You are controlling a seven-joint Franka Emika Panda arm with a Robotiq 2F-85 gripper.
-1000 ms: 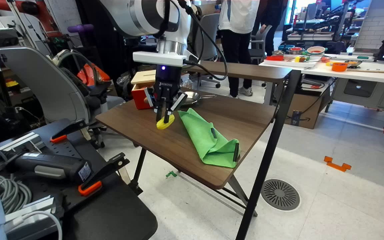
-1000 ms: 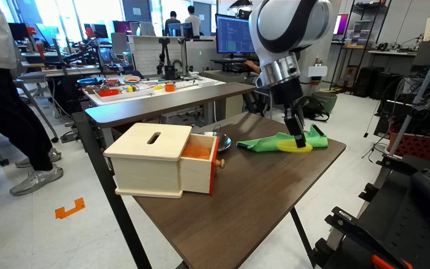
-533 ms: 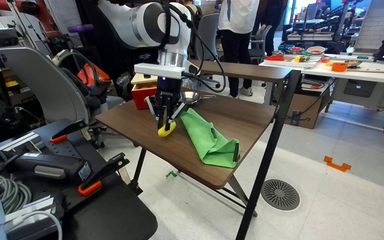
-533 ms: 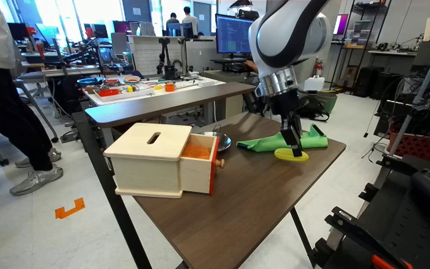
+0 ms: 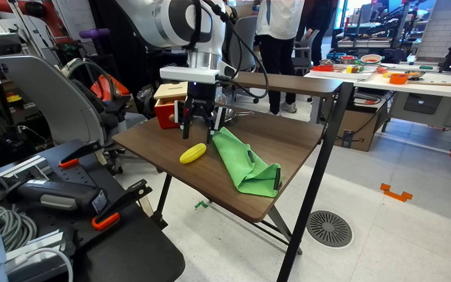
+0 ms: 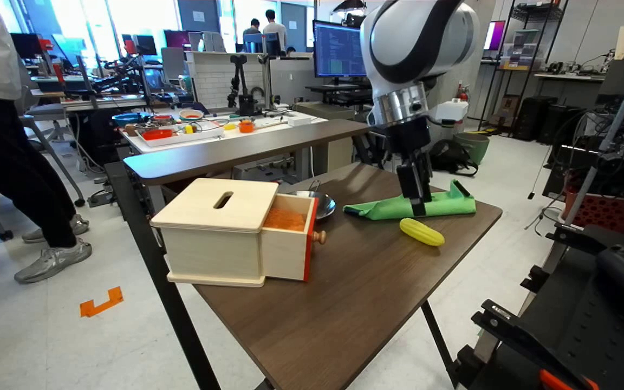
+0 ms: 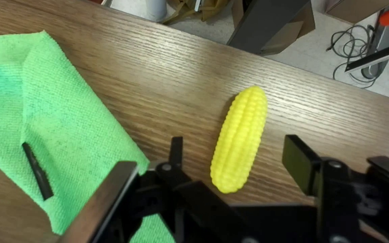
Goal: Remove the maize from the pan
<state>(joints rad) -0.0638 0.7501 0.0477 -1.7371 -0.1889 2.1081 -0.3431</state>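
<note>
The maize (image 5: 193, 153) (image 6: 422, 232) (image 7: 240, 140), a ribbed yellow cob, lies on the brown table (image 6: 366, 292) beside the green cloth. My gripper (image 5: 197, 137) (image 6: 418, 208) hangs above the table with its jaws spread wide. In the wrist view the cob shows between the open fingers (image 7: 301, 165), with a gap on both sides and nothing held. The shallow metal pan (image 6: 323, 205) stands farther back by the wooden box, and its inside shows only in part. Behind the gripper, the pan (image 5: 229, 114) is partly covered.
A green cloth (image 5: 245, 168) (image 7: 73, 121) with black strips lies right next to the maize. The wooden box (image 6: 214, 216) has its red-fronted drawer (image 6: 290, 238) pulled out, with orange stuff inside. A raised shelf (image 5: 288, 83) runs along one table side, on a black frame (image 5: 319, 172).
The gripper went down with the maize in its jaws, then opened and rose. The maize, held before, now lies loose on the table.
</note>
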